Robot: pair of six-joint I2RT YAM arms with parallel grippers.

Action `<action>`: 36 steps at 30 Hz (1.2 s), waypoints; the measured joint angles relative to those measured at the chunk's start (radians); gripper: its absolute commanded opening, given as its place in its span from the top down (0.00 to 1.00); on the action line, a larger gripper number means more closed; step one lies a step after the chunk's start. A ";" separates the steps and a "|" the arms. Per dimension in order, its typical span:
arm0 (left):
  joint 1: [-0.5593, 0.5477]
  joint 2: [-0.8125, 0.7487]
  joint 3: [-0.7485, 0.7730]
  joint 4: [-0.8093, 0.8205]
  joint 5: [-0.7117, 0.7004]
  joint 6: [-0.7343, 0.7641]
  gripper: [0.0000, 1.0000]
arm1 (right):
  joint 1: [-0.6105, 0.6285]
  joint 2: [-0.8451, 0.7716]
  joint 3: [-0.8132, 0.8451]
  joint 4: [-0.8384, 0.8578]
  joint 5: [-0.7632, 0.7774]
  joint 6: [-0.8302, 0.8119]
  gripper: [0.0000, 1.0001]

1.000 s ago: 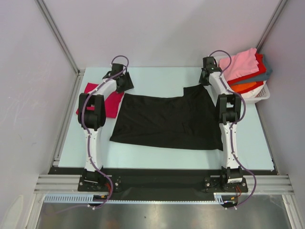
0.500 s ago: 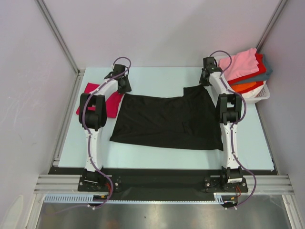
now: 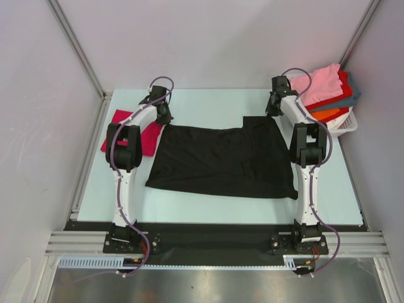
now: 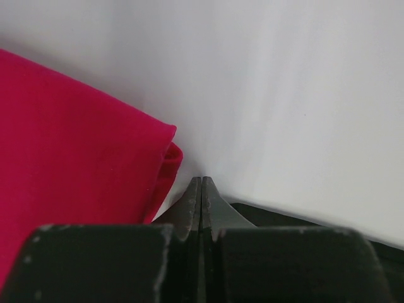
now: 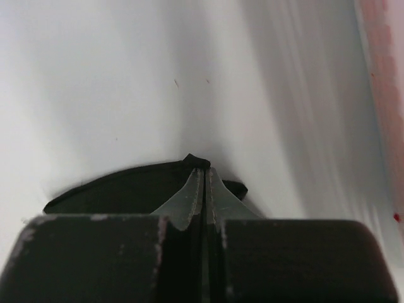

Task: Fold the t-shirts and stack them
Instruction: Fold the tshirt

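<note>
Black shirt lies spread on bench, long axis left-right. Right fingers closed, pinching its far-right corner. Left fingers closed at far-left corner, grip unconfirmed. Fold likely runs nearward.

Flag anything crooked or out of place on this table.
The black t-shirt lies skewed. Its far right corner is pinched in the right gripper and sits farther back than the rest, leaving a step in the far edge. The shirts piled in the white basket rise above its rim, with the pink shirt draped on top.

No legible text or labels anywhere
</note>
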 measured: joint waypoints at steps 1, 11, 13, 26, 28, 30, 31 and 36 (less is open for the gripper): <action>0.000 0.000 0.000 0.000 0.000 0.000 1.00 | -0.001 -0.019 -0.021 0.008 -0.004 0.002 1.00; 0.009 -0.043 -0.097 0.093 0.027 -0.004 1.00 | -0.007 -0.134 -0.095 0.063 -0.021 0.024 1.00; 0.009 -0.056 -0.121 0.107 0.029 -0.006 1.00 | -0.008 -0.152 -0.119 0.068 -0.023 0.025 1.00; 0.011 -0.169 -0.263 0.196 0.026 -0.012 1.00 | -0.009 -0.326 -0.365 0.128 -0.043 0.049 1.00; 0.011 -0.192 -0.280 0.211 0.026 -0.012 1.00 | -0.009 -0.343 -0.377 0.135 -0.043 0.050 1.00; 0.012 -0.213 -0.289 0.222 0.025 -0.012 1.00 | -0.010 -0.362 -0.386 0.138 -0.043 0.051 1.00; 0.013 -0.220 -0.289 0.228 0.025 -0.012 1.00 | -0.010 -0.372 -0.391 0.139 -0.044 0.051 1.00; 0.014 -0.227 -0.295 0.251 0.025 -0.015 1.00 | -0.011 -0.424 -0.425 0.153 -0.044 0.058 1.00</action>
